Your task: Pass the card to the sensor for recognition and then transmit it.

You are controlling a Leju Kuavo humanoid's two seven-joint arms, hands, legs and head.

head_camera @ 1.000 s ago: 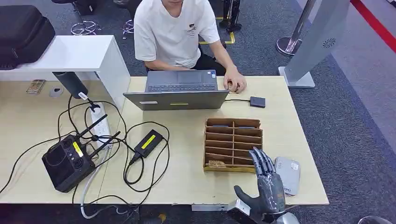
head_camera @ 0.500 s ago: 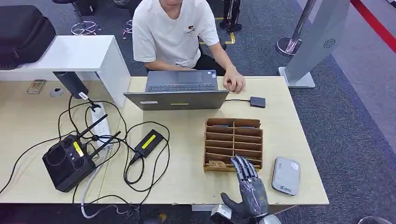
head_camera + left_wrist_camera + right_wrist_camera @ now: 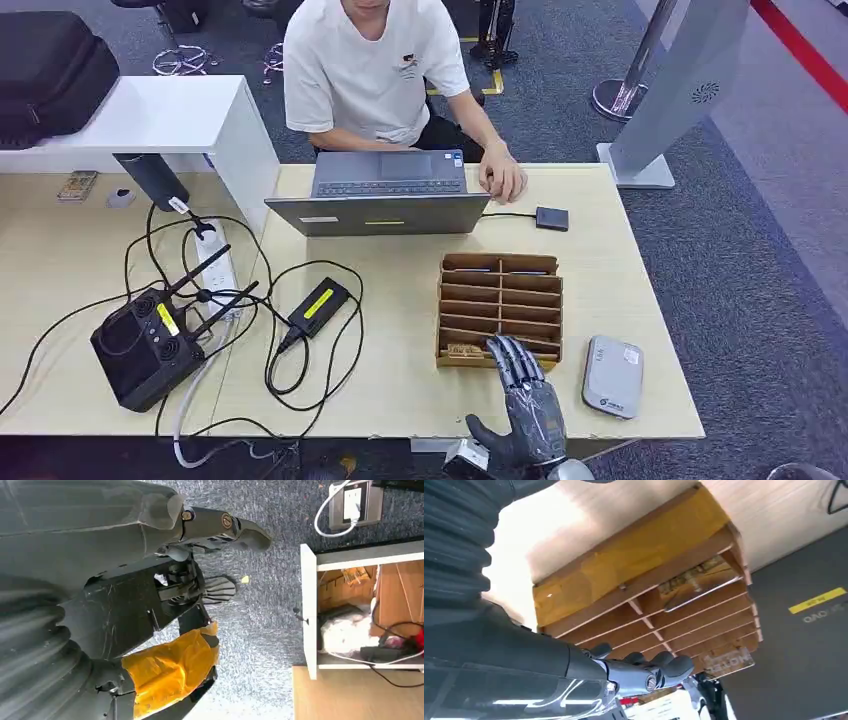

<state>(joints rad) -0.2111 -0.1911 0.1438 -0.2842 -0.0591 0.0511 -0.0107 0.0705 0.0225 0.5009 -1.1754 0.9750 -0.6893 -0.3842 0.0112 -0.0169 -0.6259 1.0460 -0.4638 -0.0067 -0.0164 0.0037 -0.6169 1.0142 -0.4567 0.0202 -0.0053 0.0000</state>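
Head view is showing one light wooden table point(image 3: 420, 400) stretching ahead of the right hand point(image 3: 530, 405), which is reaching in from the near edge with its fingers point(image 3: 515, 360) extended and slightly apart, holding nothing. One person point(image 3: 375, 70) is sitting at the far side, well beyond the hand, at one grey laptop point(image 3: 385, 200). Just ahead of the fingertips one wooden slotted card rack point(image 3: 500, 310) is standing, with two columns of slots; the fingertips are overlapping its near edge. One card point(image 3: 465, 351) is lying in the nearest left slot, just left of the fingers. One grey card sensor point(image 3: 612, 375) is lying just right of the hand. The left hand point(image 3: 150, 605) is hanging over the carpet; it is spread.
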